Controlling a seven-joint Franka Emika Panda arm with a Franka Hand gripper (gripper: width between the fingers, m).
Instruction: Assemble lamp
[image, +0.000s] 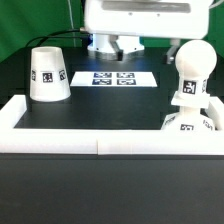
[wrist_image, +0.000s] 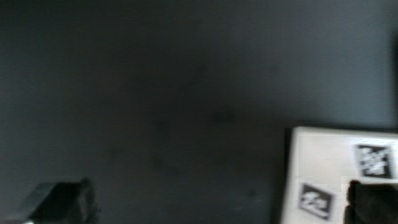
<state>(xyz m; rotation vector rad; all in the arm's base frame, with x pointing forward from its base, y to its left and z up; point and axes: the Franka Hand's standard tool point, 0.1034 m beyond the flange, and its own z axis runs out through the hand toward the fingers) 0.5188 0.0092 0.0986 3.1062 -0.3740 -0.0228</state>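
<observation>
The white cone shade (image: 47, 75) stands on the black table at the exterior view's left. At the right, the rounded bulb (image: 194, 68) stands upright on the squat base (image: 189, 122); both carry square tags. My gripper (image: 117, 46) hangs at the back centre, above the far edge of the marker board (image: 115, 78), apart from all the lamp parts. In the wrist view my gripper (wrist_image: 217, 202) is open and empty, with its dark fingertips (wrist_image: 57, 200) wide apart over bare table. A corner of the squat base (wrist_image: 347, 165) shows there.
A low white wall (image: 100, 146) borders the table along the front and both sides. The white robot pedestal (image: 135, 15) stands at the back behind the gripper.
</observation>
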